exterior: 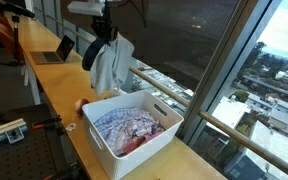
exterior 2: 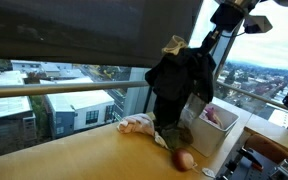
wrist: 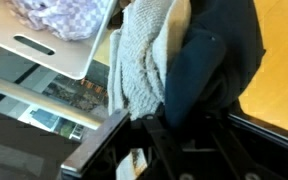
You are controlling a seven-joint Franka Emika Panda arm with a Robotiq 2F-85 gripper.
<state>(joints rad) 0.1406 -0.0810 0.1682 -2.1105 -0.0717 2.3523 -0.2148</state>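
Observation:
My gripper [exterior: 106,32] hangs high above the wooden counter, shut on a bundle of clothes [exterior: 110,62]: a dark blue garment [wrist: 216,60] and a grey-white knit piece [wrist: 144,60] that dangle below it. In an exterior view the bundle [exterior 2: 179,85] looks dark and reaches almost down to the counter, with the gripper [exterior 2: 206,38] at its top. The white laundry basket [exterior: 180,120] stands just beside and below, holding checked purple and red cloth [exterior: 126,128]. In the wrist view the basket's rim [wrist: 44,50] lies at the upper left.
A pink cloth [exterior 2: 137,124] and a small reddish ball [exterior 2: 184,159] lie on the wooden counter [exterior 2: 74,155] by the basket. A laptop [exterior: 56,50] sits farther along the counter. A railing and big windows [exterior: 184,50] run along the counter's far edge.

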